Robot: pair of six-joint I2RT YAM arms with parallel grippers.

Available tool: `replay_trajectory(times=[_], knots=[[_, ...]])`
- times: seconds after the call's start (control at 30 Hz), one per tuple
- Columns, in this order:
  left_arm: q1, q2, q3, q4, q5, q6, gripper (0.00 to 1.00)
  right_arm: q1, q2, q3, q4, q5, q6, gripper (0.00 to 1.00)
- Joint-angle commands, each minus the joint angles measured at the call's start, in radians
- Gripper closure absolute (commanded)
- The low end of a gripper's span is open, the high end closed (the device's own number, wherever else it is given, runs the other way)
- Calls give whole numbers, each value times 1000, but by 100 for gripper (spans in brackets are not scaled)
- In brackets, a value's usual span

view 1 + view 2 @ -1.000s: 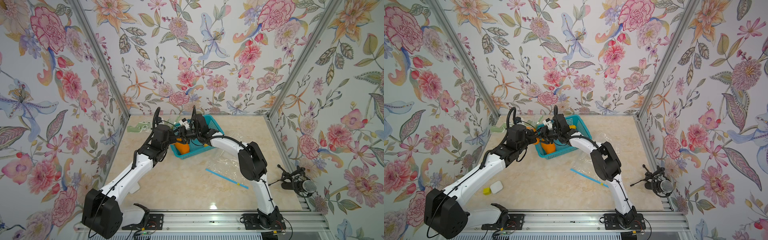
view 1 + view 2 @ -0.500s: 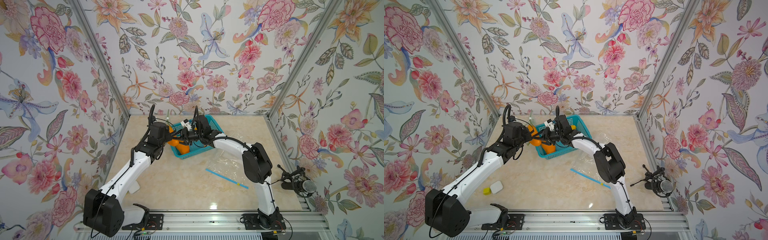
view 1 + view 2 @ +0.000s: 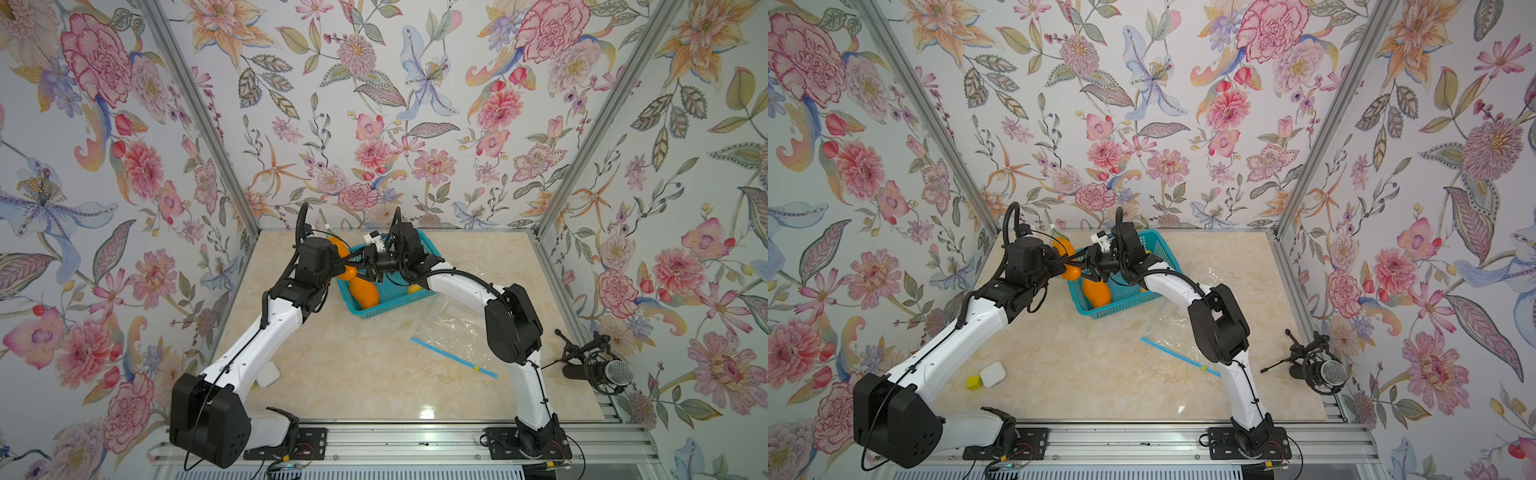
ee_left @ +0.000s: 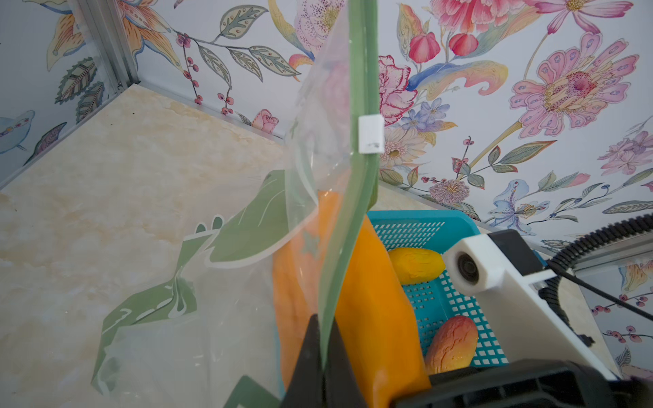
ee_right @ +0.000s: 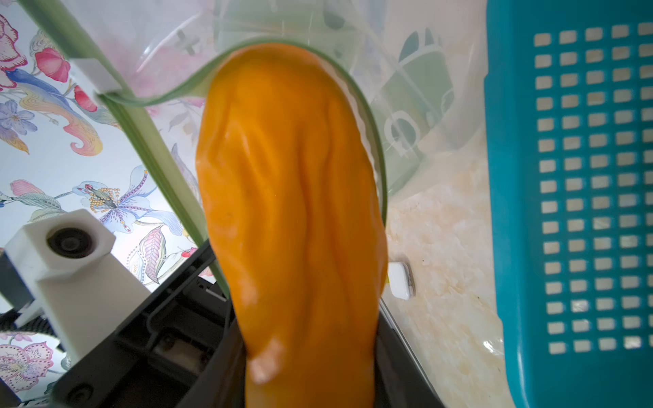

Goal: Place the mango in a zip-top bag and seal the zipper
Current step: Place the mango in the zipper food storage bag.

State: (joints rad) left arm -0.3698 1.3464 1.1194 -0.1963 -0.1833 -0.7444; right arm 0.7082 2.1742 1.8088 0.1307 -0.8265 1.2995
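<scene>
Left jaws clench the clear plastic zip-top bag's [image 4: 219, 318] green zipper edge [image 4: 362, 88], hoisting its mouth open — so right jaws, gripping the orange mango [image 5: 289, 197], can feed it in.

Bright, even and diffuse, lit from overhead. Small white glare on the table [image 3: 365, 374] near its front edge in both top views, with only faint, soft shadows there. Sharp in the top views, stretched toward the corners. Pale sheen across the zip-top bag [image 4: 318, 106]. Blurred at the nearest end of the mango [image 5: 293, 212] in the right wrist view.
</scene>
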Motion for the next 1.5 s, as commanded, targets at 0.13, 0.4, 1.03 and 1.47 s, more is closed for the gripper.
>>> replay_trajectory(times=[0.13,0.4,1.03,1.47], knots=[[-44,46,8,-43,137,27,100,61,-8,137,-182,15,-168,74],[-37,59,127,-108,137,157,100,83,-51,193,-482,-70,-412,81],[-70,-86,15,-159,124,201,100,13,-262,-130,-406,-1,-361,80],[-116,-76,-36,-91,148,142,100,29,-163,-34,-272,-4,-228,75]])
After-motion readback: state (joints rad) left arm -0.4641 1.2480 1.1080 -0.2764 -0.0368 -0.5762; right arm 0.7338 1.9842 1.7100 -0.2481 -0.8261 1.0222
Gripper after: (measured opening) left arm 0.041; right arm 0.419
